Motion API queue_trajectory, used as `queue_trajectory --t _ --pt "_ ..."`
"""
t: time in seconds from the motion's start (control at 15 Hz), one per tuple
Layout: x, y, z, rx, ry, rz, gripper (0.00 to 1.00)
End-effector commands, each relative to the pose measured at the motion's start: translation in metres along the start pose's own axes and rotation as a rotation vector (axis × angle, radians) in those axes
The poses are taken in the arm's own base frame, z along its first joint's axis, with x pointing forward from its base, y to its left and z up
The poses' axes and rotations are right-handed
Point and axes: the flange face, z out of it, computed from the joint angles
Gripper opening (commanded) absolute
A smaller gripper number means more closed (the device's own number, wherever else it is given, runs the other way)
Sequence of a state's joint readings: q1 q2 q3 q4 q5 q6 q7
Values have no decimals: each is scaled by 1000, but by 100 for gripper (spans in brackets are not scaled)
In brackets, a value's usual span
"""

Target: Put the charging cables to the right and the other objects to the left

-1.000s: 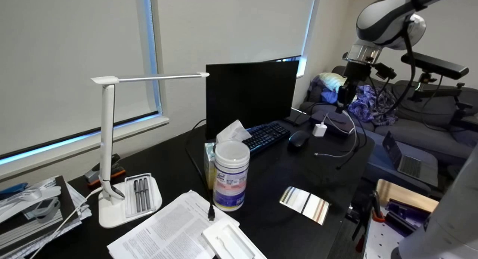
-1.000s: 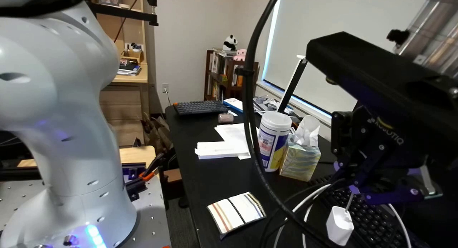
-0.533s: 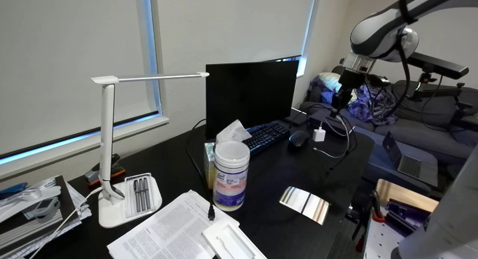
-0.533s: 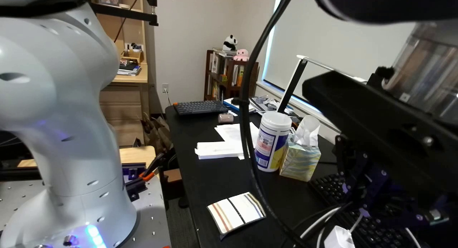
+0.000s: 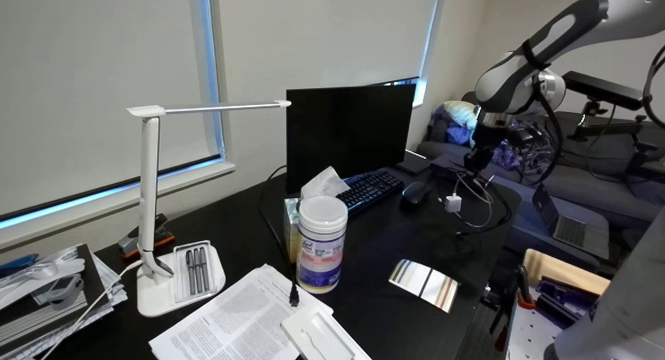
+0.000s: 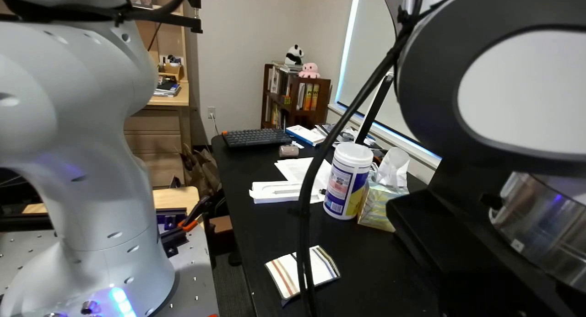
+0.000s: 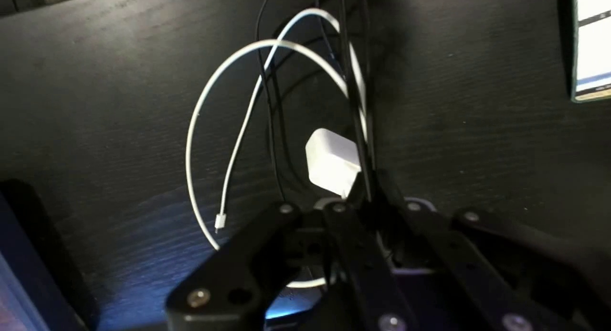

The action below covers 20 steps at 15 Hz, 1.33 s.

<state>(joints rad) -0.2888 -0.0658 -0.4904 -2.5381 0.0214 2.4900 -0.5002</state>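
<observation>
My gripper [image 5: 474,168] is low over the far right part of the desk; it also shows in the wrist view [image 7: 370,183]. It is shut on the charging cables: a looped white cable [image 7: 192,140] and thin black cables [image 7: 270,116]. The white charger block [image 5: 453,203] hangs just below the fingers, also in the wrist view [image 7: 332,160]; I cannot tell whether it touches the desk. The white cable's plug end [image 7: 220,221] is close to the desk. In an exterior view the gripper and cables are out of frame.
A mouse [image 5: 415,192], keyboard [image 5: 371,189] and monitor [image 5: 353,134] stand left of the gripper. A striped item [image 5: 425,285] lies nearer. A wipes canister [image 5: 321,245], tissue box [image 6: 380,205], papers [image 5: 234,318], white tray [image 5: 324,334] and lamp [image 5: 150,188] stand further left.
The gripper has come down toward the desk with the cables and charger. The charger hangs lower and a little to the right. In an exterior view the gripper is now out of frame.
</observation>
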Motion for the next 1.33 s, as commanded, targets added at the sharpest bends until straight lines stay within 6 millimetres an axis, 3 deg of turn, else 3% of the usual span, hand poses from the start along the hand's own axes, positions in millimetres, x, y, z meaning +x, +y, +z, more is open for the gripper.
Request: queue_trajectory --t 0.0,0.27,0.47,0.87,1.27 --pt "10 42 2 -46 -5 111 5" --pt "27 89 5 -81 -3 215 5" --pt "45 113 14 -90 1 283 5" --pt "81 147 27 -39 2 418 5" --pt "102 177 24 168 44 585 5"
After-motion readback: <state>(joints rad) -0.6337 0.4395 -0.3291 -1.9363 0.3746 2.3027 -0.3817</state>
